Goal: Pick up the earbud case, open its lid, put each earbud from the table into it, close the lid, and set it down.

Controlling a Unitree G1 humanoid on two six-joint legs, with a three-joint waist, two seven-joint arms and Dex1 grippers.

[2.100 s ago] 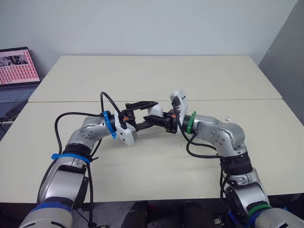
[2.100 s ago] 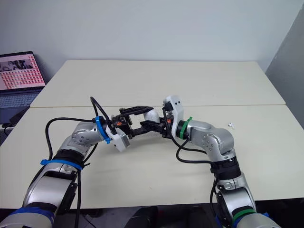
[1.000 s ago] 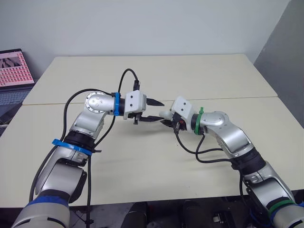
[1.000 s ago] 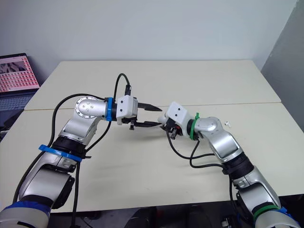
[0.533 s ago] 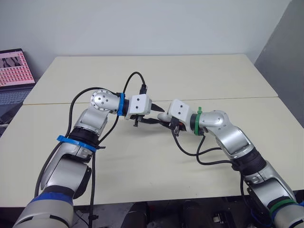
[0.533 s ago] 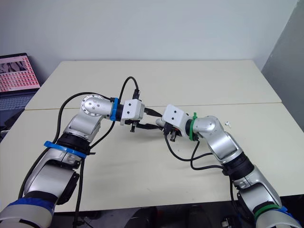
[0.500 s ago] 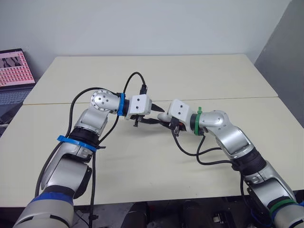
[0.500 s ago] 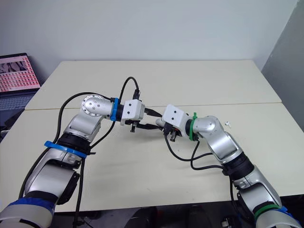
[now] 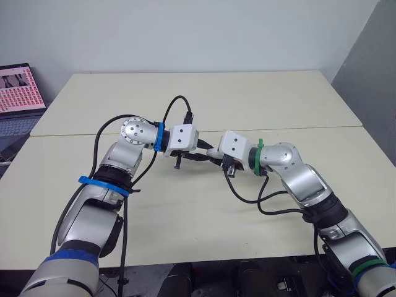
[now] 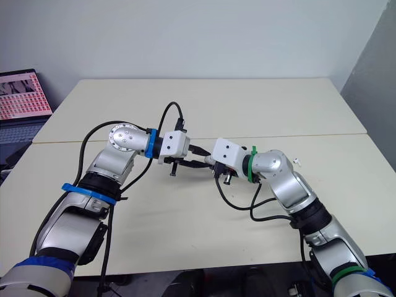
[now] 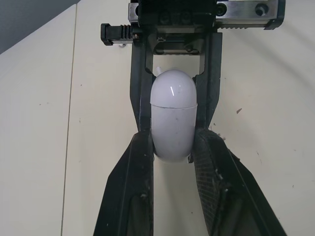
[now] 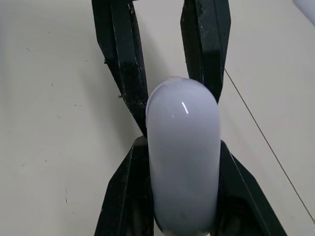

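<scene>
Both now clamp the case (image 11: 172, 113): our left gripper (image 11: 172, 143) has moved in, fingers pinching its end, opposite our right gripper (image 12: 182, 147); we judge lid-opening next.

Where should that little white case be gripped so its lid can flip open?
Probably the earbud case is best pinched on its taller body below the seam, across its two sides, coming from the bottom end, as the left gripper does. That leaves the short domed lid free to swing.
</scene>
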